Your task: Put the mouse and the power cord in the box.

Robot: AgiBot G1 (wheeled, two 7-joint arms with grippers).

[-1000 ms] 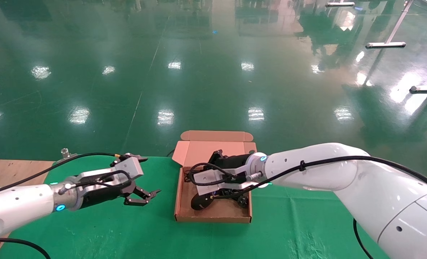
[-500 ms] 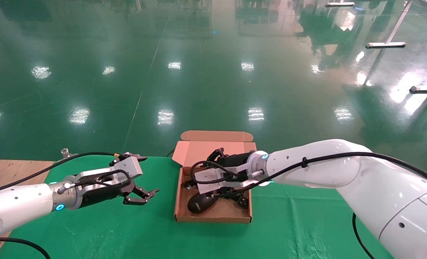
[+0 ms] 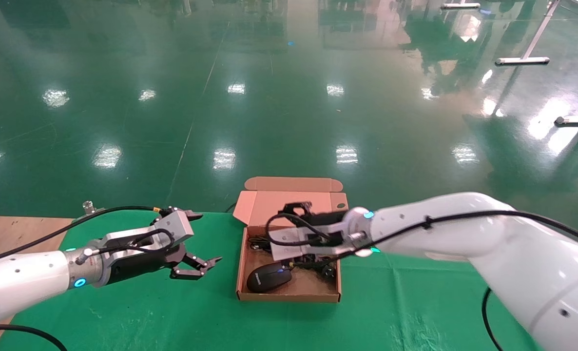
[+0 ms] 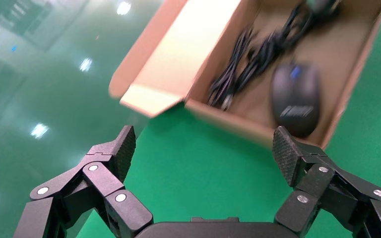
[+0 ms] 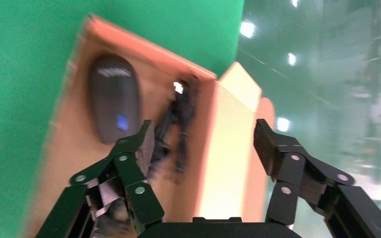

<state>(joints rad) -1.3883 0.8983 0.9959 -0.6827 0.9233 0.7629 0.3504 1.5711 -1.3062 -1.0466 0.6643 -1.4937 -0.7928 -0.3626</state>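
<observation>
Hovering half open and empty over the box [image 3: 289, 291], where the mouse [image 3: 268, 277] and cord [image 3: 313, 265] lie, the right end effector [image 3: 296, 214] could snag the cable while lifting; the left end effector [image 3: 197, 267], opened wide, waits beside the box

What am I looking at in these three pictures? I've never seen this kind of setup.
A two-armed robot stands at a table with a green cloth. The wide picture is from its head; the other two come from cameras on each wrist, looking past the black jaws. An open cardboard box sits on the cloth. Inside lie a black mouse and black cables; which of these is the power cord is hard to tell. The right gripper hovers over the box, jaws open, holding nothing. The left gripper waits beside the box over the cloth, also open and empty.
</observation>
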